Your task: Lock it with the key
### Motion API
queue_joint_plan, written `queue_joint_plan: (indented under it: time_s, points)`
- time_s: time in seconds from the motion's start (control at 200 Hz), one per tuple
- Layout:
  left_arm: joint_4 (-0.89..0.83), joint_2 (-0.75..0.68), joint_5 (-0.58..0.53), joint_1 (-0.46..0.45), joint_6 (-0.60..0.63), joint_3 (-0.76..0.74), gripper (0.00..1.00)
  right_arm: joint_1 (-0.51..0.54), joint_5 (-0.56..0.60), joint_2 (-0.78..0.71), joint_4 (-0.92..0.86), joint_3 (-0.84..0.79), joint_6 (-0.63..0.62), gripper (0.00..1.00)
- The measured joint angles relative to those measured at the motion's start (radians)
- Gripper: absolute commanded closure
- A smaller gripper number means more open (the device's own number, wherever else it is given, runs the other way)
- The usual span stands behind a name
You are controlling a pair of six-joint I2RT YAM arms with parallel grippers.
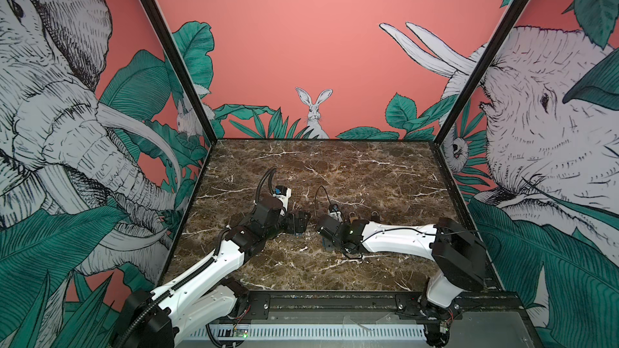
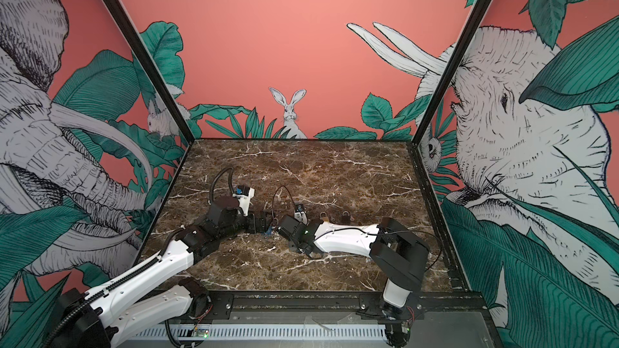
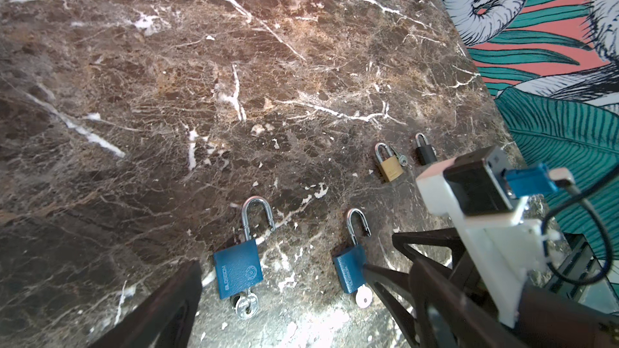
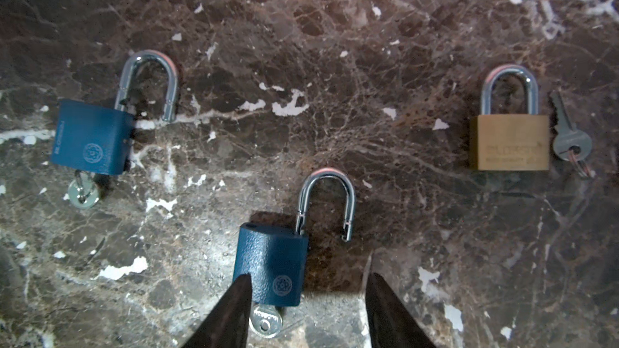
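Observation:
A blue padlock (image 4: 272,262) lies flat on the marble with its shackle (image 4: 326,195) swung open and a silver key (image 4: 266,323) in its keyhole. My right gripper (image 4: 310,281) hangs open over it. One finger (image 4: 239,299) overlaps the body's edge and the other stands well apart from it. In the left wrist view that padlock (image 3: 348,271) and its key (image 3: 363,297) sit against the right gripper's finger. A second blue padlock (image 3: 238,271), also open with a key (image 3: 246,306) in it, lies ahead of the wide-open fingers of my left gripper (image 3: 308,316).
A shut brass padlock (image 4: 509,142) lies further along the row with a loose key (image 4: 569,135) beside it, and a black padlock (image 3: 424,152) lies beyond. Both grippers (image 1: 299,224) (image 1: 324,234) meet low at mid-table. Walls enclose three sides.

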Motion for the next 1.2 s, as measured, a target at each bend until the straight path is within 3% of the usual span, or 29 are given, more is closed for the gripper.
queue_joint_plan:
  time_s: [0.595, 1.2]
  points:
    - [0.004, -0.014, 0.010, 0.019, 0.000, -0.029, 0.03, 0.006, -0.049, 0.116, 0.003, 0.074, 0.003, 0.47]
    - [0.027, 0.013, 0.028, 0.021, 0.000, -0.033, 0.03, -0.004, -0.071, 0.122, 0.002, 0.074, -0.010, 0.60]
